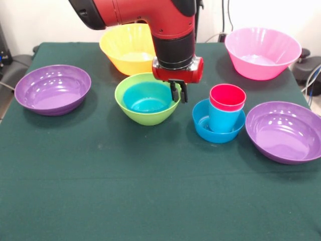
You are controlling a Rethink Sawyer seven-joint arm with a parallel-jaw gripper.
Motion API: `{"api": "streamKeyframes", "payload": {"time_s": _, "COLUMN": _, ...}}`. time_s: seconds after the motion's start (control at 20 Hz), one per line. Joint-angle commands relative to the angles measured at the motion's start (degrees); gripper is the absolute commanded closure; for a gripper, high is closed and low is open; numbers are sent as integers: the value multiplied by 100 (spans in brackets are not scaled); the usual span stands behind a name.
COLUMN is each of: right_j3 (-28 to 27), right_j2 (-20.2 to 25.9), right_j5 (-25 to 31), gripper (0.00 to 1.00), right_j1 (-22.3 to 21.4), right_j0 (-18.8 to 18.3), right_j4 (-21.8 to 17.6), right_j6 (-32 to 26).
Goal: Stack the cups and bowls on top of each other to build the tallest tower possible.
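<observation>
While astride the right rim of the lime green bowl (147, 99), gripper (179, 92) reads narrow, fingers close together, rim held between them. Second small blue bowl (146, 97) nested inside the green. Tower (220, 115) just right of gripper: small blue bowl (217, 127) at base, blue cup (224, 119) standing in it, red cup (227, 97) nested on top. Purple bowl (285, 131) beside tower at right; other purple bowl (52, 89) far left. Orange-yellow bowl (127, 49) and pink bowl (262, 52) at far side of green table (125, 191). No yellow-orange cup seen.

Risks, as judged: sideways sweep toward tower likely to clip red cup and topple stack. Pinch on green rim alone may slip on glossy plastic, or lift both nested bowls unevenly.
</observation>
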Motion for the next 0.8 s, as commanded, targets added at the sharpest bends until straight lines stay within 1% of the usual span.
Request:
{"api": "streamKeyframes", "payload": {"time_s": 0.05, "right_j3": -72, "right_j2": -135, "right_j5": 114, "gripper": 100, "right_j1": -156, "right_j0": 180, "right_j4": -329, "right_j6": -724}}
{"api": "streamKeyframes", "payload": {"time_s": 0.3, "right_j3": 25, "right_j2": -22, "right_j5": 603, "gripper": 100, "right_j1": -553, "right_j0": 154, "right_j4": -46, "right_j6": -851}}
{"api": "streamKeyframes", "payload": {"time_s": 0.45, "right_j3": 72, "right_j2": 63, "right_j5": 998, "gripper": 100, "right_j1": -828, "right_j0": 122, "right_j4": 158, "right_j6": -982}}
{"api": "streamKeyframes", "payload": {"time_s": 0.65, "right_j3": 97, "right_j2": 158, "right_j5": 1294, "gripper": 100, "right_j1": -1060, "right_j0": 84, "right_j4": 322, "right_j6": -1082}}
{"api": "streamKeyframes", "payload": {"time_s": 0.8, "right_j3": 101, "right_j2": 166, "right_j5": 1415, "gripper": 100, "right_j1": -1160, "right_j0": 81, "right_j4": 374, "right_j6": -1105}}
